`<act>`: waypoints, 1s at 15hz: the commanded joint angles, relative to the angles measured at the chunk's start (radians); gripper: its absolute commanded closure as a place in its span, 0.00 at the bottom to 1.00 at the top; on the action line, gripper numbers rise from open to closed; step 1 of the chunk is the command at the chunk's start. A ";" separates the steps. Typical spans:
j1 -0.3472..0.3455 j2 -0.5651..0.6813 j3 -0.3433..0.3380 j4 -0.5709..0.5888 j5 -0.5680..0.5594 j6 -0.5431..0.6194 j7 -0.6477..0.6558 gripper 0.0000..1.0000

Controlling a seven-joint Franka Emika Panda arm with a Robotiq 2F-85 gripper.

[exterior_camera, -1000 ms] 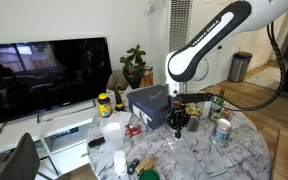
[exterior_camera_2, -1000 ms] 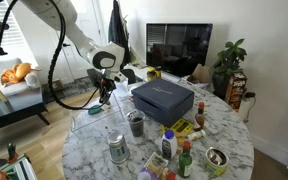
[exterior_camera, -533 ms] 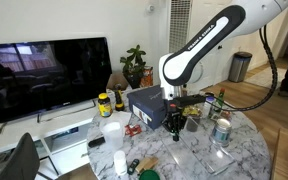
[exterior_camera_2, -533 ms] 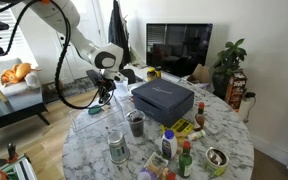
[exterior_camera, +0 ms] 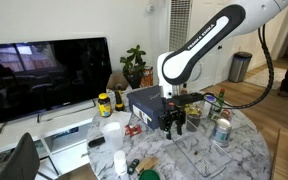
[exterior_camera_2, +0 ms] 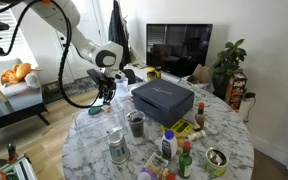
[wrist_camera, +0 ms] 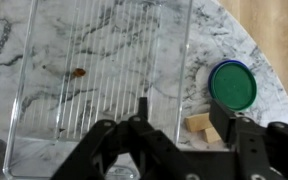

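Clear tray (wrist_camera: 94, 60) lay on the marble counter (wrist_camera: 224, 30) just ahead of the spread fingers (wrist_camera: 234, 140), which gripped nothing; a green lid (wrist_camera: 232, 85) sat just beyond one fingertip.

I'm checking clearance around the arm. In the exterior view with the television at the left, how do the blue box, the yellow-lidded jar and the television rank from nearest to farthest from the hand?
1. The blue box, just left of the hand.
2. The yellow-lidded jar, farther left, beyond the box.
3. The television, farthest, at the left of the picture.
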 commanded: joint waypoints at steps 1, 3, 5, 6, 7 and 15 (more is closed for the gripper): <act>-0.021 -0.162 -0.002 -0.143 -0.002 0.047 -0.030 0.02; -0.045 -0.269 -0.007 -0.245 0.017 0.076 -0.056 0.00; -0.073 -0.360 -0.018 -0.332 0.034 0.100 -0.086 0.00; -0.085 -0.405 -0.026 -0.379 0.038 0.112 -0.099 0.00; -0.101 -0.441 -0.037 -0.417 0.048 0.119 -0.113 0.00; -0.195 -0.521 -0.150 -0.617 0.136 0.479 -0.175 0.00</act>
